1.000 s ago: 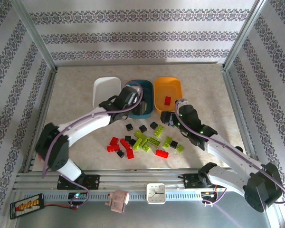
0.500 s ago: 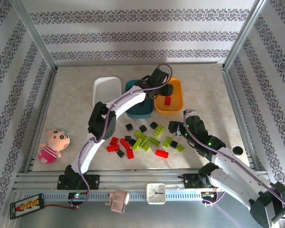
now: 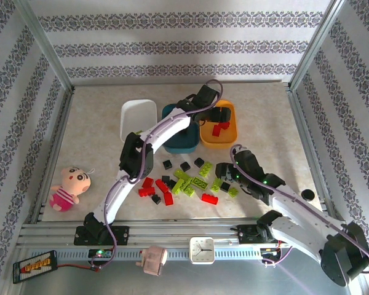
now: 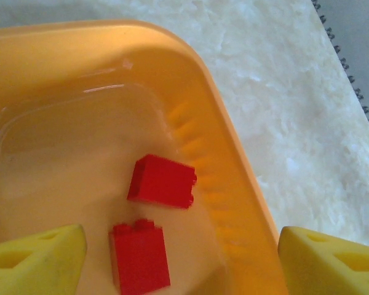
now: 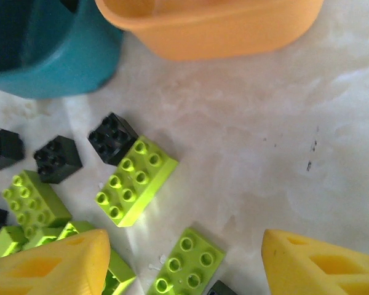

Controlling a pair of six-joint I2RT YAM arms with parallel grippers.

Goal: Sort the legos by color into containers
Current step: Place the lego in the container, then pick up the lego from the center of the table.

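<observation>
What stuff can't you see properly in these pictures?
1. Top view: the left arm covers part of the teal tub, so what's inside can't be told.
2. Right wrist view: the orange tub is cut off by the top edge; its inside is hidden.
3. Right wrist view: a finger of the right gripper hides part of a green lego.
4. Top view: studs on the legos in the pile are too small to count.

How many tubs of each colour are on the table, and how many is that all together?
white tub: 1
dark teal tub: 1
orange tub: 1
Total: 3
</observation>
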